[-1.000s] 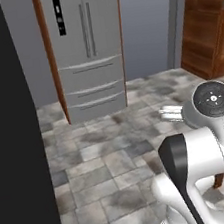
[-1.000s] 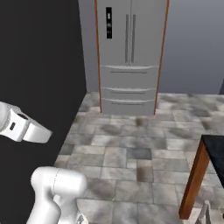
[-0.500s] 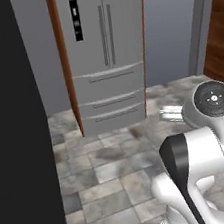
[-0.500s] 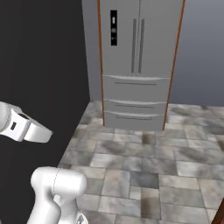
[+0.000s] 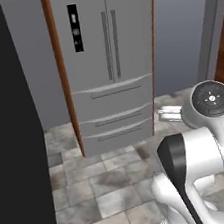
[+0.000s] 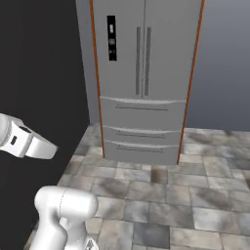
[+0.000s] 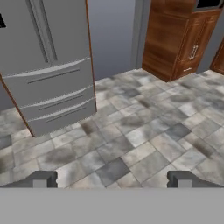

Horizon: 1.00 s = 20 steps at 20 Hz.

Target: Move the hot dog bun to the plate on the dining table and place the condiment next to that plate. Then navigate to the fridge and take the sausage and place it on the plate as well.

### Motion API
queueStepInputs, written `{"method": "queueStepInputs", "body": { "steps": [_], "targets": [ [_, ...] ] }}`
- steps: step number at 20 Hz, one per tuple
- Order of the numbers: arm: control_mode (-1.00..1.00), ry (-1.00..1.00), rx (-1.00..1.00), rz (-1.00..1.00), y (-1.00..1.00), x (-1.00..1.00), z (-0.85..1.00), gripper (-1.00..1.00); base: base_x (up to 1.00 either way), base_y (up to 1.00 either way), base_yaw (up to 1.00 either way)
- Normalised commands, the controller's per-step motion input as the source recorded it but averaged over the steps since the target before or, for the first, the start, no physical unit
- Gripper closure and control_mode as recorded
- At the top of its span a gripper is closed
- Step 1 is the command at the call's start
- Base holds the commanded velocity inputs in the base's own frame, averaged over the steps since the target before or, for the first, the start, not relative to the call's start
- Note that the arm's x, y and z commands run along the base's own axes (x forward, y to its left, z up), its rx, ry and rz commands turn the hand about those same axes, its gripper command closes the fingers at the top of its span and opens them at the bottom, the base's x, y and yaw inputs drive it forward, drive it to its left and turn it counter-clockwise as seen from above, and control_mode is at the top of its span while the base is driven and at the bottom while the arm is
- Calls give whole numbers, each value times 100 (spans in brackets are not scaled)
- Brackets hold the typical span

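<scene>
The fridge (image 5: 108,64) stands closed straight ahead of the robot, at about twelve o'clock in both base views and up at ten o'clock in the hand view, its two upper doors meeting at a pair of vertical handles (image 6: 142,61) with a black display strip (image 6: 112,38) on the left door and three drawers (image 5: 116,126) below. The step in hand is judged to be the drive to the fridge, with the sausage presumably behind those shut doors. The gripper (image 7: 109,178) is carried low over the grey tiled floor (image 7: 144,131), its two dark fingertips (image 7: 40,179) spread wide apart with nothing between them. To do this step well, the base should stop squarely facing the door seam, near enough for the arm to reach a handle yet with room left for a door to swing outward. Wooden cabinets (image 7: 183,37) stand at two o'clock in the hand view, well apart from the fridge, so they should not hinder the approach.
</scene>
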Motion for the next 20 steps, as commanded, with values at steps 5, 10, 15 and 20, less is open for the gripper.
{"method": "queueStepInputs", "body": {
  "steps": [5, 10, 15, 20],
  "targets": [
    [100, 0, 0, 0, 0, 0, 0, -100, 92, -60, 0],
    [100, 0, 0, 0, 0, 0, 0, -100, 84, -39, 4],
    [100, 0, 0, 0, 0, 0, 0, -100, 72, -2, 10],
    [100, 0, 0, 0, 0, 0, 0, -100, 68, -2, 14]
  ]
}}
